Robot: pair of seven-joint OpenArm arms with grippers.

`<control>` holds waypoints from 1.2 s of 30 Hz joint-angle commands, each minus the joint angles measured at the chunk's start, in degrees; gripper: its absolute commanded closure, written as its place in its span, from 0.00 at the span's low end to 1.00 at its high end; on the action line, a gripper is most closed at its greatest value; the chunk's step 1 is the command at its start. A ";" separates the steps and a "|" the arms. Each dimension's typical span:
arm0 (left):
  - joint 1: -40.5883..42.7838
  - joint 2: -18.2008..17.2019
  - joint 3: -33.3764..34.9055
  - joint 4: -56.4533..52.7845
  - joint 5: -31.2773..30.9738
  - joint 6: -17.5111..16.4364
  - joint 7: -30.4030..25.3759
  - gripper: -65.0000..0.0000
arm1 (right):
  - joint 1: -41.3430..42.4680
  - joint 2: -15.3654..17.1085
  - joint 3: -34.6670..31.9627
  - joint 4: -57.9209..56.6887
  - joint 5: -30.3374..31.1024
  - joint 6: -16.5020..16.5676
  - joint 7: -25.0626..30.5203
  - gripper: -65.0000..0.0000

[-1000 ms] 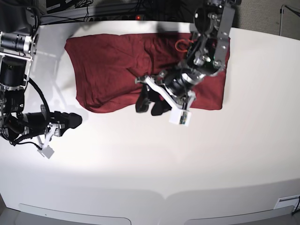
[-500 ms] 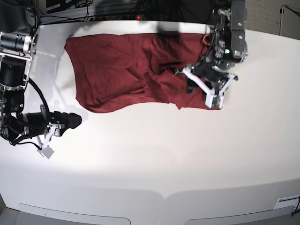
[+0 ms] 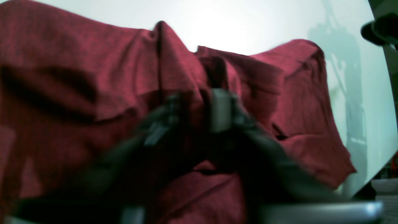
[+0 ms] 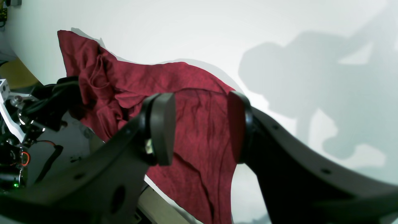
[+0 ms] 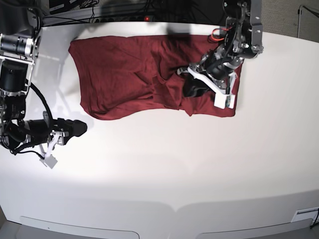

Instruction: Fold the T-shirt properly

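The maroon T-shirt (image 5: 119, 74) lies spread and wrinkled along the far side of the white table (image 5: 164, 169). My left gripper (image 5: 191, 89) is above its right part, where creases gather toward the fingers. In the blurred left wrist view the left gripper (image 3: 197, 102) has its fingers close together, with T-shirt (image 3: 77, 68) cloth below them. My right gripper (image 5: 82, 127) hovers over bare table, off the shirt's front left corner. In the right wrist view the right gripper (image 4: 200, 127) stands open and empty, with the T-shirt (image 4: 192, 90) beyond it.
Cables and dark equipment (image 5: 124, 10) run behind the table's far edge. The right arm's body (image 5: 15, 74) rises along the left side. The left arm's links (image 5: 244, 30) hang over the shirt's far right corner.
The left arm swung from the shirt's front middle to its right part and lowered a little, still above it. Its jaws are closing above the cloth. The right arm has not moved.
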 commanded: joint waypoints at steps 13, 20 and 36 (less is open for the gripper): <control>-4.31 0.20 0.13 0.90 -2.91 -0.42 -2.93 1.00 | 1.64 0.92 0.31 0.87 1.49 0.25 0.47 0.58; -8.24 2.95 2.95 0.90 -5.40 -0.48 1.97 1.00 | 1.64 0.46 0.31 0.87 1.60 0.25 0.47 0.58; -10.29 3.50 17.86 -5.31 8.41 7.74 -12.79 0.93 | 1.62 0.17 0.31 0.87 1.60 0.25 0.47 0.58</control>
